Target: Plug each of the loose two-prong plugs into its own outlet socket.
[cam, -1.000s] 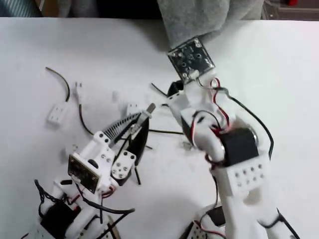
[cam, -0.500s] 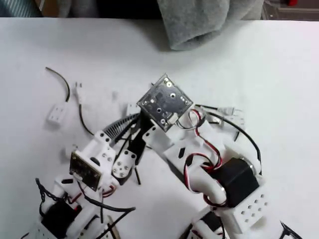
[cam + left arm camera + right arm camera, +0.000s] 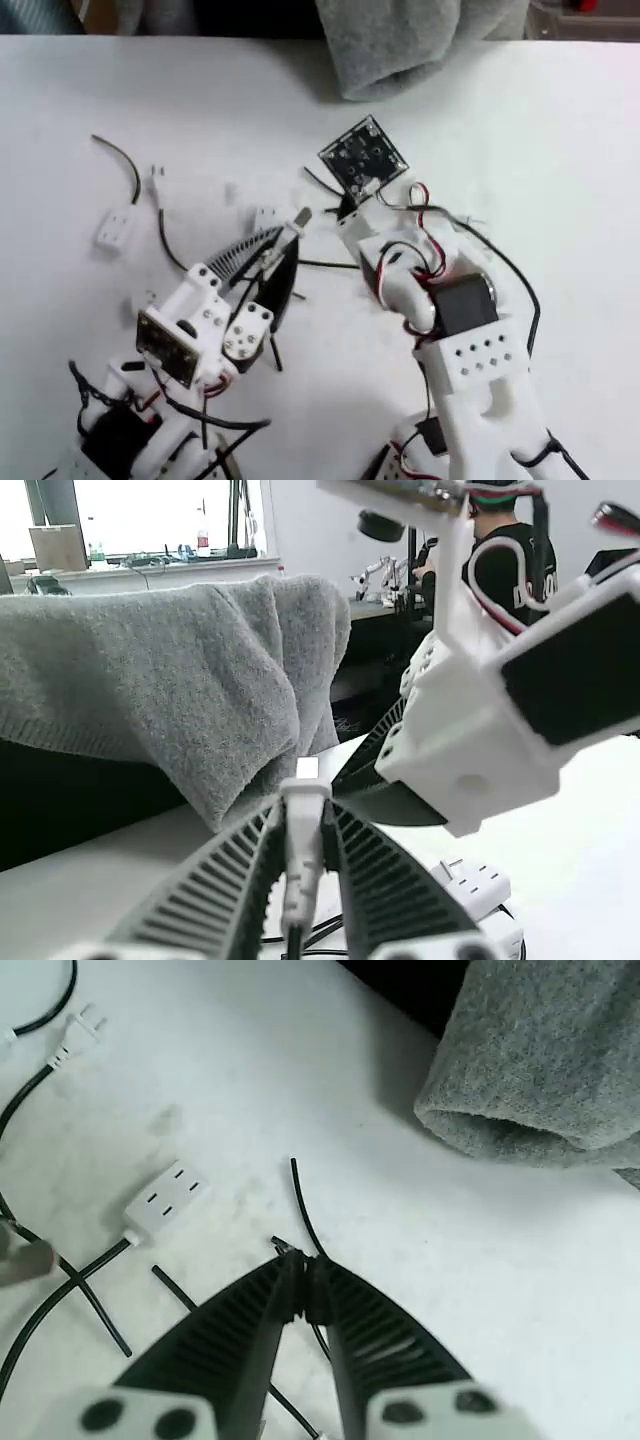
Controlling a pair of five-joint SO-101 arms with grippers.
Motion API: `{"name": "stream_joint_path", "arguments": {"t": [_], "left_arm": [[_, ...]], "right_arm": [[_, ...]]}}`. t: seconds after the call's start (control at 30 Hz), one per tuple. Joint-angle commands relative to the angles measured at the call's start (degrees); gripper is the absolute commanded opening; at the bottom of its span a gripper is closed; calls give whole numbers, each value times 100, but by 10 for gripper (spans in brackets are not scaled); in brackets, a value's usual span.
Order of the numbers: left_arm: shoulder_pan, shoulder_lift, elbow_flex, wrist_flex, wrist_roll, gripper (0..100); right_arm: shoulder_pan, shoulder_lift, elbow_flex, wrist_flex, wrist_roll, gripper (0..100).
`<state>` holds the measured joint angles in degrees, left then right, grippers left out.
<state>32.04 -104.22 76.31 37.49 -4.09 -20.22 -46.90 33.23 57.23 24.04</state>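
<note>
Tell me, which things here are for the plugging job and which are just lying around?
For the job:
- plug held in the left pincer
- loose plug
- white socket
- second socket

Just lying about:
- grey cloth

Left socket (image 3: 115, 228): white block, flat on table, far left, w/ black cord stub curving off beside it. Loose plug (image 3: 157, 183): white, 2 prongs pointing far, lying just right of left socket, cord trailing near. Mid socket (image 3: 266, 218): white, slots up, flat at centre. Held plug (image 3: 299, 217): white, pinched in left gripper (image 3: 290, 232), just right of mid socket
</note>
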Motion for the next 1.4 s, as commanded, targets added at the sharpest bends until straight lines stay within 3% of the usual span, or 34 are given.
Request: {"name": "stream_joint_path", "arguments": {"t": [0.0, 0.17, 0.37, 0.6, 0.73, 0.9, 1.07, 1.37], "left_arm": [[-4, -40, -53, -97, 26, 23], [-708, -31, 79, -132, 62, 23], [-1323, 13, 97, -97, 62, 22], [-1341, 1226, -334, -105, 53, 22], [-1349, 3064, -1442, 79, 53, 22], [-1332, 5200, -3288, 1125, -211, 22], [-1367, 6800, -5319, 2356, -563, 22], [-1886, 9930, -8598, 4404, -299, 23]], "right_arm": [[92, -48, -299, -84, 44, 18], [347, -4, -360, -154, 26, 18], [1385, 13, 721, -382, -53, 18], [2079, 4, 2875, -1815, -1152, 18], [2220, 4, 3604, -2492, -905, 18], [2352, 4, 4299, -3415, -862, 18], [2404, 4, 4343, -3530, -870, 18], [2404, -4, 4352, -3530, -870, 18]]}}
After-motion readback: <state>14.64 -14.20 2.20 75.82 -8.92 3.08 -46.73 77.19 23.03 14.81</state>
